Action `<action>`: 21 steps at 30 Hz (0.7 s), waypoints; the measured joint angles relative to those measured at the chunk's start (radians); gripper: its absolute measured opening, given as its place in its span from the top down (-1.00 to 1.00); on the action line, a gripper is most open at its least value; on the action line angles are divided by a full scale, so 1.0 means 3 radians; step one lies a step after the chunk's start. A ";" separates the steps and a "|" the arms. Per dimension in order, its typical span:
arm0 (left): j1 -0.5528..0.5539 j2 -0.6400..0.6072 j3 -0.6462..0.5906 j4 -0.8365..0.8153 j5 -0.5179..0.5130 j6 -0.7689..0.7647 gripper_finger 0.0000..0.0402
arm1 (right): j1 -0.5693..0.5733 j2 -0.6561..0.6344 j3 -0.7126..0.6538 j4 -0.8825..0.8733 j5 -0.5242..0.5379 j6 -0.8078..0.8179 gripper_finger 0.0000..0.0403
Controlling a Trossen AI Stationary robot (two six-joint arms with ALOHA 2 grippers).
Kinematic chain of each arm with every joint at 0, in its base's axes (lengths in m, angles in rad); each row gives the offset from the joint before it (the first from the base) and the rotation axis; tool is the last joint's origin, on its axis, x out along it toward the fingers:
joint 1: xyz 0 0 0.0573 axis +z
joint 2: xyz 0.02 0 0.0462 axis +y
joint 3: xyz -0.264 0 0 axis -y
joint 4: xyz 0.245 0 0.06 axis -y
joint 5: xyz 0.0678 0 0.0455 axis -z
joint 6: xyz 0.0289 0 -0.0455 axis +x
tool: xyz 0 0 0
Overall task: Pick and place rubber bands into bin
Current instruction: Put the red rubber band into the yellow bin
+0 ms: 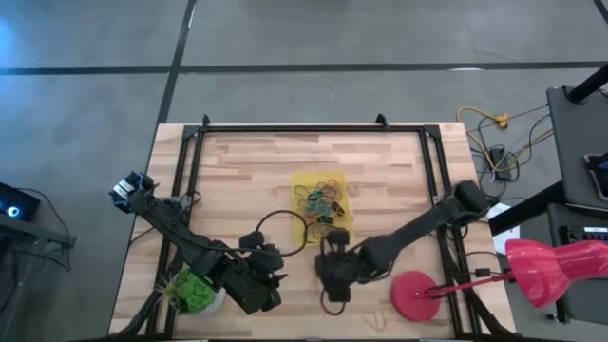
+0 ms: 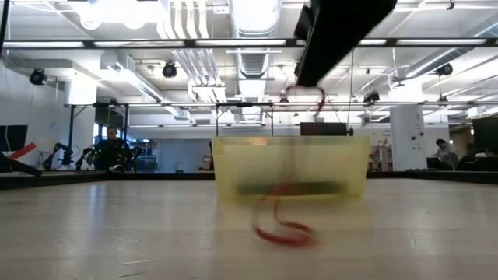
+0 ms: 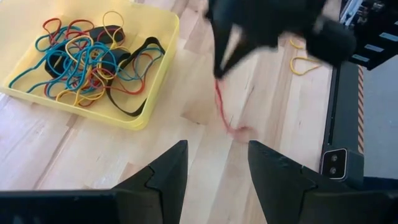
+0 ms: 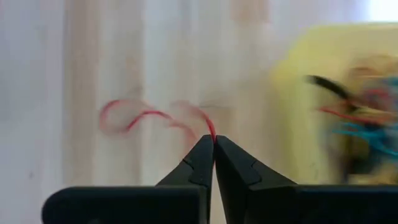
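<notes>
The yellow bin (image 1: 306, 182) sits mid-table with a tangle of rubber bands (image 3: 84, 56) in blue, red, yellow and black inside it. My right gripper (image 1: 332, 255) hovers just on the near side of the bin, shut on a red rubber band (image 3: 225, 112). My left gripper (image 3: 214, 168) is partly open, high over the table to the left of the right one, pointing toward the band and touching nothing. A loose yellow rubber band (image 1: 380, 313) lies flat on the wood near the table's near edge. My right gripper pinches the red rubber band's upper end (image 4: 212, 133) between its two fingertips, coming from above and pointing down. The band hangs slack below the fingers, and its lower end (image 2: 284, 233) lies curled on the table in front of the bin's near wall.
A round red disc (image 1: 413, 294) lies to the right of my right gripper, and a green plant ball (image 1: 190, 290) sits beside my left arm. Black cable loops (image 1: 275, 223) lie left of the bin. The black table frame (image 1: 313, 128) runs along the far edge.
</notes>
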 joint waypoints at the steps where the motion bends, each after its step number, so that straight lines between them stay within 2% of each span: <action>1: 0.0000 0.0000 0.0000 0.0003 0.0000 0.0003 0.24 | -0.0023 -0.0092 -0.0006 -0.0070 0.0119 -0.0002 0.96; 5: 0.0000 0.0000 0.0000 0.0006 0.0000 0.0010 0.24 | -0.0227 -0.0488 0.0013 -0.0300 0.0557 -0.0007 0.96; 9: 0.0000 0.0000 0.0000 0.0009 -0.0001 0.0012 0.24 | -0.0544 -0.0619 0.0001 -0.0368 0.0787 -0.0010 0.96; 15: 0.0003 0.0000 0.0000 -0.0002 -0.0002 0.0019 0.24 | -0.1002 -0.0615 0.0016 -0.0361 0.0817 -0.0302 0.96; 21: 0.0003 0.0000 0.0000 -0.0011 -0.0004 0.0018 0.24 | -0.1180 -0.0406 0.0006 -0.0365 0.0801 -0.0666 0.96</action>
